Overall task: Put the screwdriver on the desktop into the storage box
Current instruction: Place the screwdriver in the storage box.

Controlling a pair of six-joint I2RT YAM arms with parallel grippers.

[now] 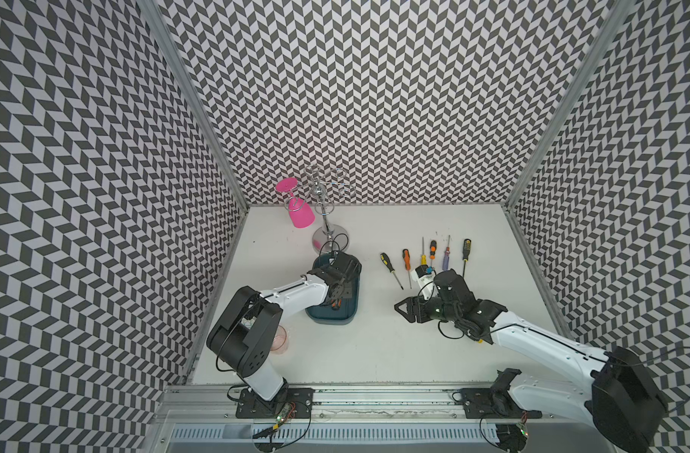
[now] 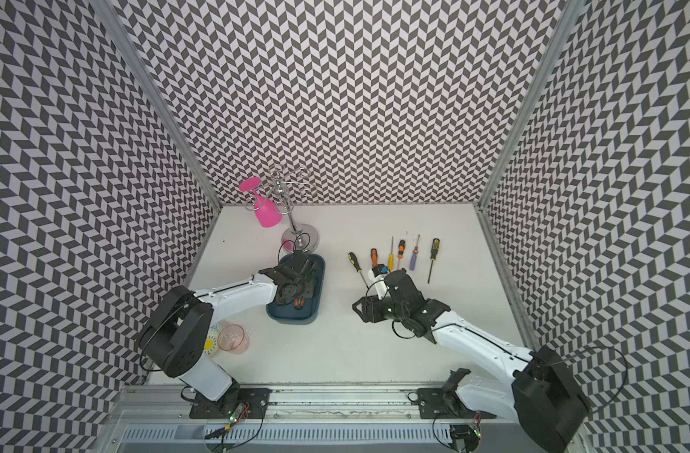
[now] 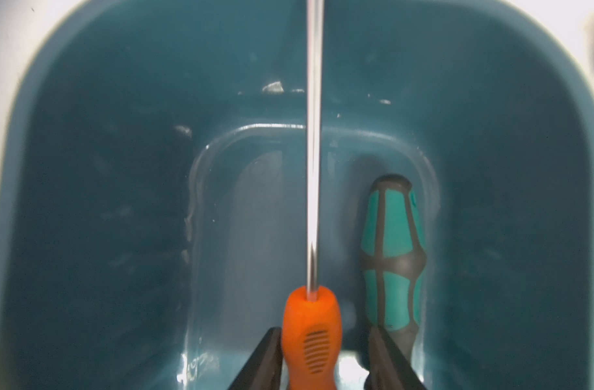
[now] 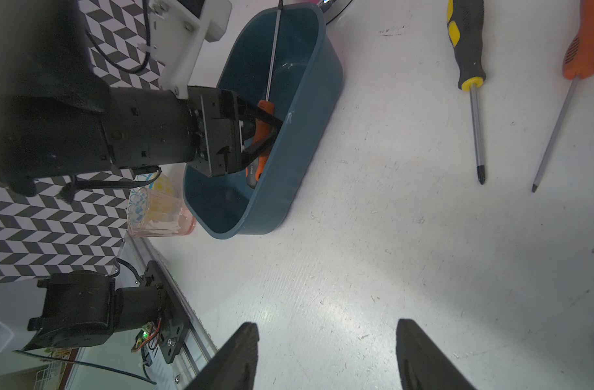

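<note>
Left pincer (image 3: 324, 332) — loose around orange screwdriver (image 3: 313, 202).

The white desktop (image 1: 375, 353) is flat, lightly specked and edged by aluminium rails (image 1: 375, 392); the teal storage box (image 1: 335, 318) sits left of centre; just behind it stands the round chrome base (image 1: 329, 237) of a wire rack; to the right, well apart from the box, six tools lie in a row: a black-and-yellow screwdriver (image 1: 387, 263), an orange screwdriver (image 1: 406, 261), a slim yellow screwdriver (image 1: 423, 257), an orange-and-black screwdriver (image 1: 433, 249), a purple screwdriver (image 1: 446, 261) and a second black-and-yellow screwdriver (image 1: 466, 249); near the front left corner a pink-tinted tumbler (image 2: 233, 339) stands by a patterned plate (image 2: 212, 345), seemingly touching it.
</note>
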